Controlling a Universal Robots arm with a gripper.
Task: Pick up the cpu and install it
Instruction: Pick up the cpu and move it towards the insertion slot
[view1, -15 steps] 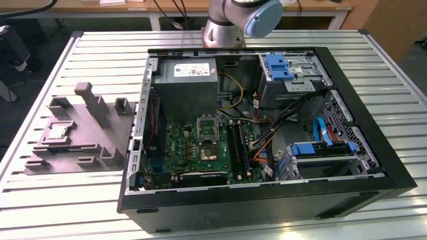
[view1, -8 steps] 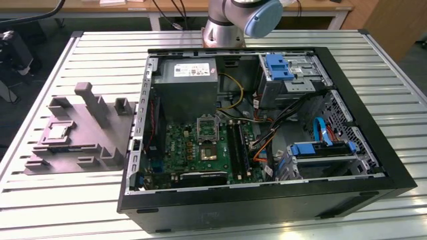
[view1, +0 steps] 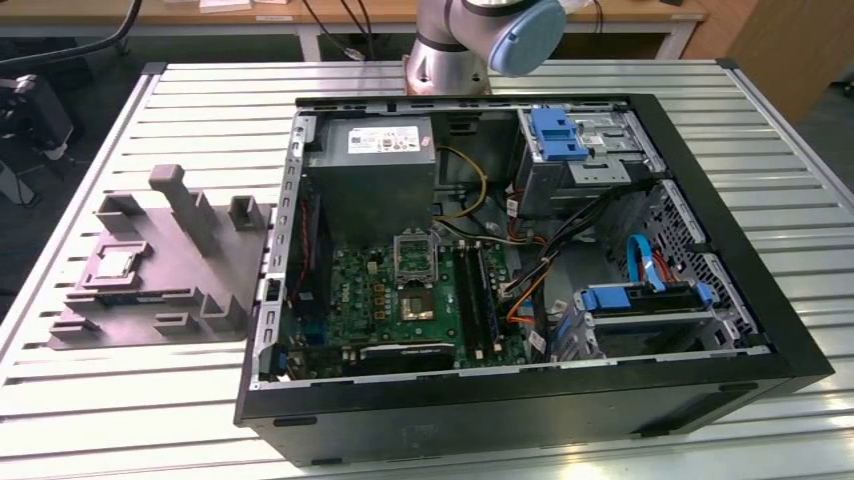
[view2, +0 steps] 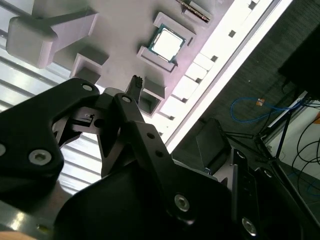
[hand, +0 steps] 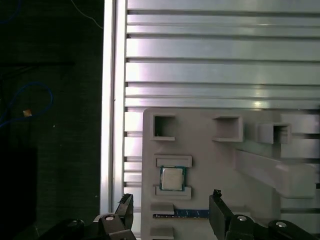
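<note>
The cpu (view1: 114, 263) lies flat in a shallow pocket of the grey moulded fixture (view1: 160, 270), in the left middle of the exterior view. Its pale metal top faces up, with a thin green border around it. It is square, so it has no long axis, and its edges run parallel to the fixture's edges. In both wrist views its top is bare (view2: 166, 41) (hand: 172, 178). Two low raised bars (hand: 173, 161) hem it in on opposite sides, while the other two sides are open.

Just beside one bar, a thin blue-green strip (hand: 181, 214) stands on edge in the fixture. Further out on the fixture are small square cups (hand: 164, 128) and a tall post with a sloping rib (view1: 178, 195).

The gripper (hand: 170, 201) hangs over the fixture with its jaws wide and holding nothing. In the first wrist view one dark finger (hand: 125, 204) stands to each side of the cpu's pocket, apart from the chip.

The fixture rests on a slatted metal surface (view1: 147, 400). Beside it, toward the exterior view's right, an open black computer case (view1: 534, 420) fills the centre and right of the frame. Inside are a green motherboard (view1: 387, 300) with its socket (view1: 414, 258), a grey power supply (view1: 380, 150), blue drive brackets (view1: 558, 135) and loose cables (view1: 534, 270). The arm's base (view1: 447, 45) rises at the top centre.
</note>
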